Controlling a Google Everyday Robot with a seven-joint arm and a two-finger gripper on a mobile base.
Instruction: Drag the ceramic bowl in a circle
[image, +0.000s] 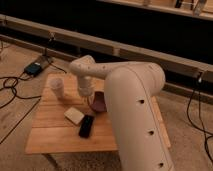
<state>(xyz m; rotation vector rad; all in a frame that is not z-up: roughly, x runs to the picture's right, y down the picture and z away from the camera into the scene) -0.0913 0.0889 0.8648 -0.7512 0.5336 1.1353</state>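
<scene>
Maroon ceramic bowl (100, 104) just beside end effector (89, 98); cannot tell its grip state. Likely drag step; next needs curved pull over worktop (55, 136).

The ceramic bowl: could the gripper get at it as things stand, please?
Probably yes: the gripper hangs right at the ceramic bowl's left edge with nothing between them; the white cup stands apart, farther left.

Maroon ceramic bowl (102, 104) beside claw (90, 101); white cup (57, 86), tan table (55, 137).
</scene>
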